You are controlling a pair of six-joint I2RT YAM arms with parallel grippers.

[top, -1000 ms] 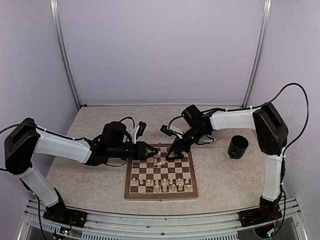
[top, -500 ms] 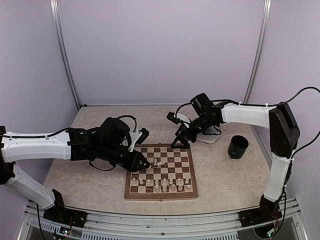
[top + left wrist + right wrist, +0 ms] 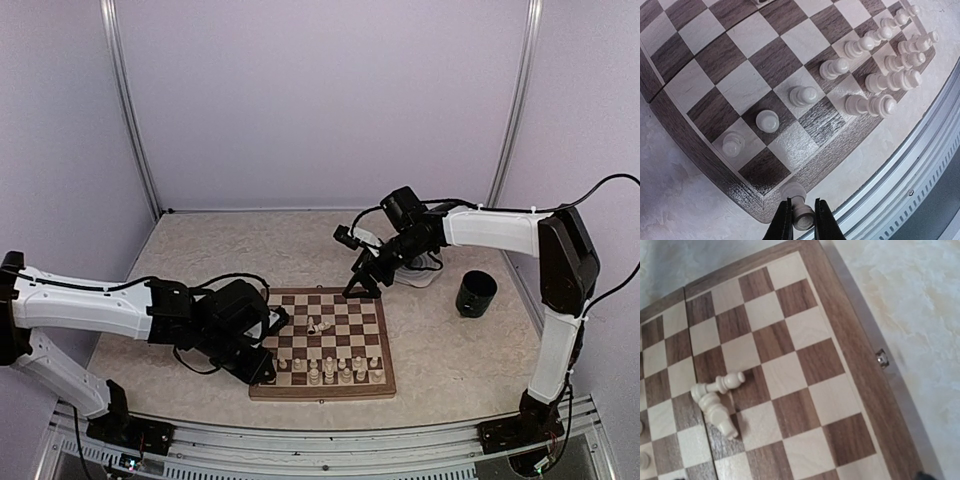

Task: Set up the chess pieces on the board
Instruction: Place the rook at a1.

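**Board** (image 3: 352,311): checked wooden square, flat on the pale mottled table (image 3: 200,250), lower centre of the top view. Same place as in both earlier frames.

**Chess pieces** (image 3: 326,372): pale, upright, in two rows along the board's lower edge in the top view. In the left wrist view they run from the centre to the upper right. No change from the earlier frames.

**Toppled pieces** (image 3: 318,325): two, lying on their sides and touching, near the board's middle. In the right wrist view they lie left of centre. They have not shifted.

**Left gripper** (image 3: 266,370): clenched on one pale piece. The held piece (image 3: 797,200) is pinched between the dark fingers (image 3: 781,225) at the bottom centre of the left wrist view, over the board's corner border.
- One second ago its tip was at the board's upper edge.
- Half a second ago it was at the board's left side, near the toppled pair.
- Now it is at the board's lower left corner in the top view.

**Right gripper** (image 3: 362,287): released, jaws spread, at the board's upper edge towards the right.
- One second ago it was lower, over the top rows and close to the toppled pair.
- It has not moved since half a second ago.

**Cup** (image 3: 476,293): black, on the table right of the board and well apart from it. Unmoved.
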